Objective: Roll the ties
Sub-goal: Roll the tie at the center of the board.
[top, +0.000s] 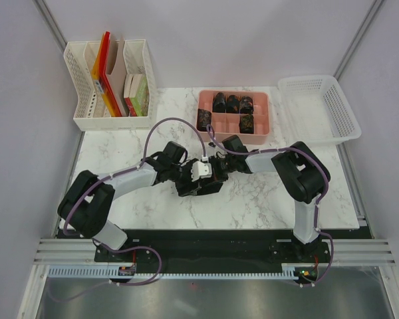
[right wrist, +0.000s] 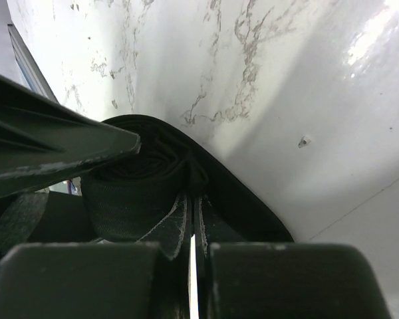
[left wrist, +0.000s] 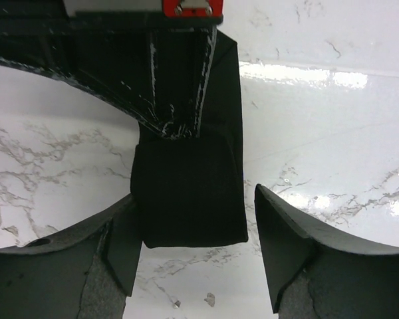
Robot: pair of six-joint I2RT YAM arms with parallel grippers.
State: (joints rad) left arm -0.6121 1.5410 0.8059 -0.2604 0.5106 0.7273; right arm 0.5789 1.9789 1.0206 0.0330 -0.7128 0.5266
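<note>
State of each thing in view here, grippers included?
Tie: mostly coiled, loose end pinched.
Left gripper: open, straddling the tie.
Right gripper: shut on the tie.
Tray: holds five rolled ties.
Basket: upright, nothing seen inside.
Organizer: upright, holding folders.

A white marbled surface (top: 253, 199) fills the middle of the top view. At its upper left stands a white slotted file rack (top: 113, 121) holding an upright orange folder (top: 101, 66), a tan card folder (top: 117, 70) and a few small green and red books (top: 137, 94). A pink compartment tray (top: 234, 92) sits at upper centre, and just beside it to the right lies a white mesh basket (top: 322, 113).
</note>
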